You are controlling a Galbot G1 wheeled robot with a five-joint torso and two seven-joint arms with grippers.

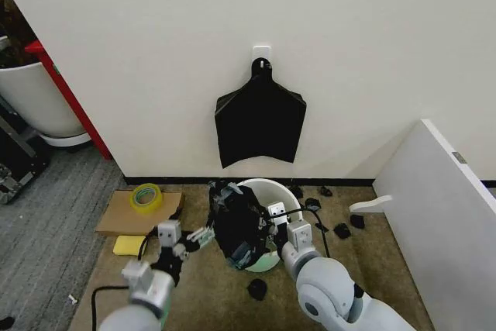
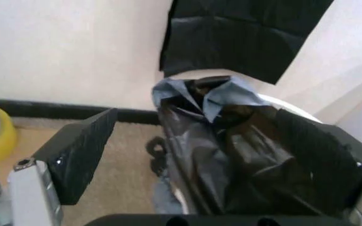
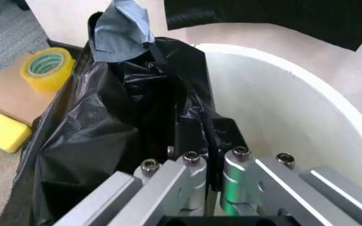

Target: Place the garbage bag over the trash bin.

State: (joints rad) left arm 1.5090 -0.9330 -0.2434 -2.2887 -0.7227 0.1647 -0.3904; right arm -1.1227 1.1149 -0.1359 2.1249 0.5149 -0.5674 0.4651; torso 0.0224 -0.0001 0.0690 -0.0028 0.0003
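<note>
- In the head view, your trash bin (image 1: 271,191) sits on the tan floor at lower centre of the frame, close against the white wall.
- The garbage bag (image 1: 239,222) is bunched over the bin's left side, a crinkled black mass draped on the rim and hanging down the outside.
- Your right gripper (image 1: 273,218) is at the bin, just right of the bag. In the right wrist view its fingers (image 3: 193,136) are nearly together, pinched on a fold of the garbage bag at the bin's rim, with the white inner wall of the bin beside them.
- Your left gripper (image 1: 198,238) is at lower left of centre in the head view, just beside the bag's left edge. In the left wrist view its two black fingers (image 2: 80,146) stand wide apart, one out over bare floor, the other against the bag's black plastic; nothing is clamped.
- A flat black fan-shaped bundle (image 1: 260,120) hangs on the wall above the bin.
- A roll of yellow tape (image 1: 146,196) rests on a piece of cardboard (image 1: 132,215) left of the bin, with a yellow sponge (image 1: 129,246) below it.
- Small black scraps (image 1: 342,230) lie on the floor right of the bin.
</note>
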